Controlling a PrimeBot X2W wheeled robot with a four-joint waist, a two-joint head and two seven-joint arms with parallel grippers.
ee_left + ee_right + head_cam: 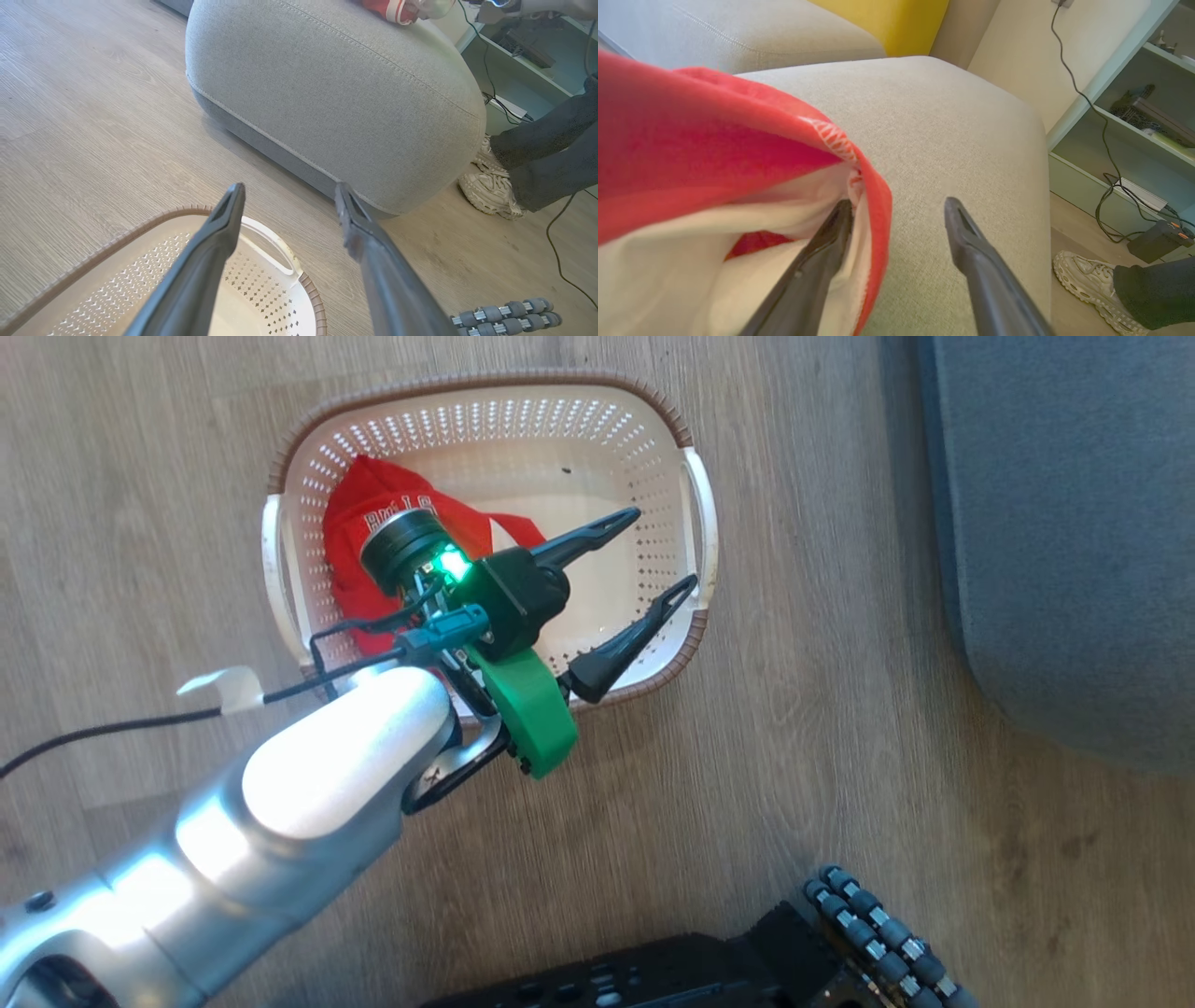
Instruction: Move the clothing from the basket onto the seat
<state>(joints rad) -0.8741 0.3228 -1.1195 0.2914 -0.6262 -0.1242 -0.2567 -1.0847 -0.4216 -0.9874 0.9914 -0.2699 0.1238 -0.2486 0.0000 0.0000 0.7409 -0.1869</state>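
Wood floor [794, 756], grey seat [952, 121]: drop-off step, I'd say.
So right tool [899, 201] gaped, red garment [691, 140] lying lower left on seat; left tool [664, 547] wide, empty over basket [485, 381], whose jersey [373, 509] needed grabbing next.

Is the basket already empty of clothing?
No, a red garment lies inside the basket, against its left wall.

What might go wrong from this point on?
1. A red and white garment lies against one finger of the open right claw; withdrawing might drag it off the seat.
2. The open left claw is above the basket, pointing away from the red jersey; reaching in might snag the perforated wall.
3. A person's shoe is close beside the seat.
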